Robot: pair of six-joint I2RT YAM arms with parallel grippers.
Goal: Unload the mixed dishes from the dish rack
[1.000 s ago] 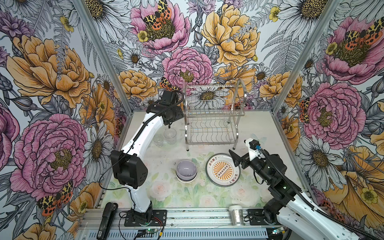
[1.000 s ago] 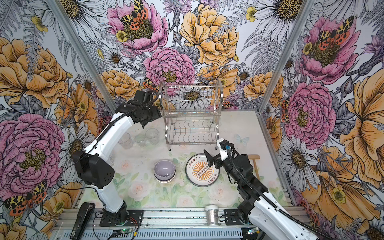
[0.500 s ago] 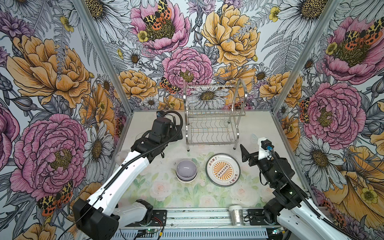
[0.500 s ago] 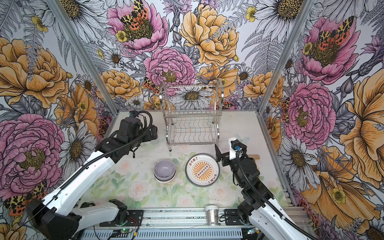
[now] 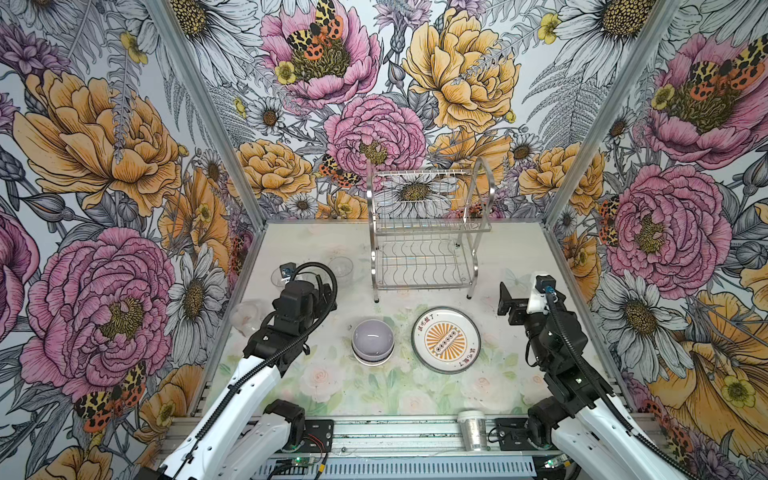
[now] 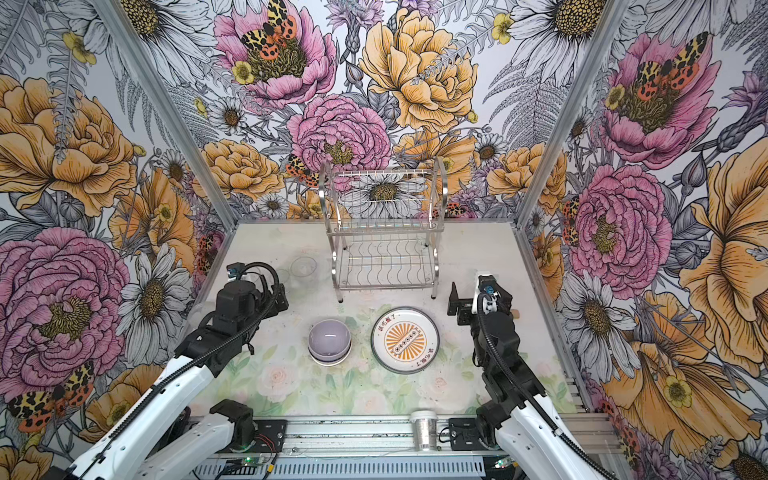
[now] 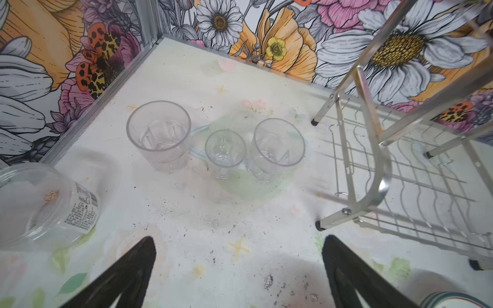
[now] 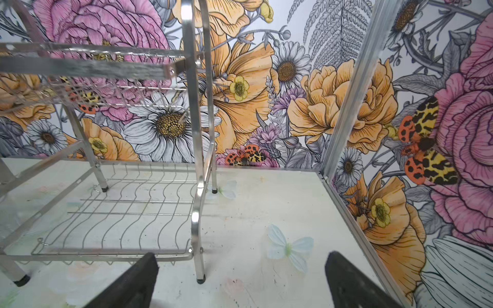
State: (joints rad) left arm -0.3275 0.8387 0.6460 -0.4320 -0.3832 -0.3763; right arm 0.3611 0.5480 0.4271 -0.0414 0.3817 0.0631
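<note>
The dish rack (image 5: 428,232) (image 6: 382,232) stands at the back middle of the table, and both its wire shelves are bare. In front of it a lavender bowl (image 5: 372,340) stands upright beside the orange sunburst plate (image 5: 446,345). Three clear glasses (image 7: 160,136) (image 7: 225,152) (image 7: 277,149) stand upright left of the rack. My left gripper (image 7: 238,266) hovers open over bare table, short of the glasses. My right gripper (image 5: 510,305) (image 8: 240,269) is open too, well above the table by the rack's front right leg (image 8: 200,277), holding nothing.
A clear plastic tub (image 7: 40,202) with a label lies on its side near the left wall. A silver glittery cup (image 5: 471,430) stands on the front rail. Flowered walls close in the table on three sides.
My left arm has drawn back from beside the rack toward the front left, and its jaws have opened wider. My right arm has pulled back a little to the right.
</note>
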